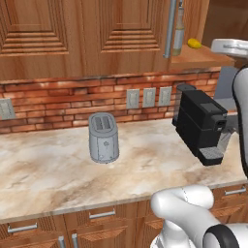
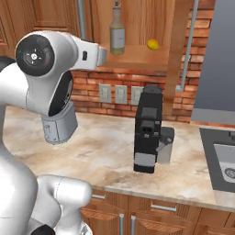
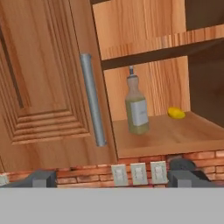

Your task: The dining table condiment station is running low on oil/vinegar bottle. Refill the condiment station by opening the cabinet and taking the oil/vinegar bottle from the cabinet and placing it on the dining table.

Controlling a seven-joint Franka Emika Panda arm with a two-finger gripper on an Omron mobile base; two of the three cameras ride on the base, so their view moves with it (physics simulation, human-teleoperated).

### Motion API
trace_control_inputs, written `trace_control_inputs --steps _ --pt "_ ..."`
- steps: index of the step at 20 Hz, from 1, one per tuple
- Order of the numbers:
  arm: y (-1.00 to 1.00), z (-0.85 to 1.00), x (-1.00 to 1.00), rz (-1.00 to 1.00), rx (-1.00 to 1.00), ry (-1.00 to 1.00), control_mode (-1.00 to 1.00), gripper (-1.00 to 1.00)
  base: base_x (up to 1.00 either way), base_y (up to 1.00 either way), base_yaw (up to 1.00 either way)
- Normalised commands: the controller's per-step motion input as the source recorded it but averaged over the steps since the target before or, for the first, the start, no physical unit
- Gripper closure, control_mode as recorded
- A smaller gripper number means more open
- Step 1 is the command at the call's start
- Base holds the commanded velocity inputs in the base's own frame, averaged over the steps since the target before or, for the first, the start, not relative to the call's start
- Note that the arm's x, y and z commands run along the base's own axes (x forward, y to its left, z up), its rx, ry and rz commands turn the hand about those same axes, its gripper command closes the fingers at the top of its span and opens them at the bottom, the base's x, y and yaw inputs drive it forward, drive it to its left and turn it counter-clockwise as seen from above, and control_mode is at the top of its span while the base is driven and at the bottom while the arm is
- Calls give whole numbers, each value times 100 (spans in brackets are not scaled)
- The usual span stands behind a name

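Upright on the lower shelf of the open cabinet (image 3: 52,87) stands the oil/vinegar bottle (image 3: 136,107), a lemon (image 3: 176,113) near it, while the hand (image 3: 113,178) hangs released and well apart from it, above the desk (image 1: 48,169) with toaster (image 1: 103,137) and coffee machine (image 1: 199,123).

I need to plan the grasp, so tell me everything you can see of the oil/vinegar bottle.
The oil/vinegar bottle is slim clear glass with olive-yellow liquid, a pale label, a narrow neck and a grey pourer top. It stands upright on the lower shelf of the opened cabinet, just right of the door's silver bar handle. A small yellow item lies apart to its right. Nothing else touches it.
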Motion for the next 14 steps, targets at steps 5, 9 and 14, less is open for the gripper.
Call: trace_control_inputs --steps 5,9,14 --pt "0 28 49 -4 -2 7 -100 -100 0 0 0" --pt "0 14 48 -3 -2 15 -100 -100 0 0 0" --pt "-13 1 28 0 0 4 -100 -100 0 0 0"
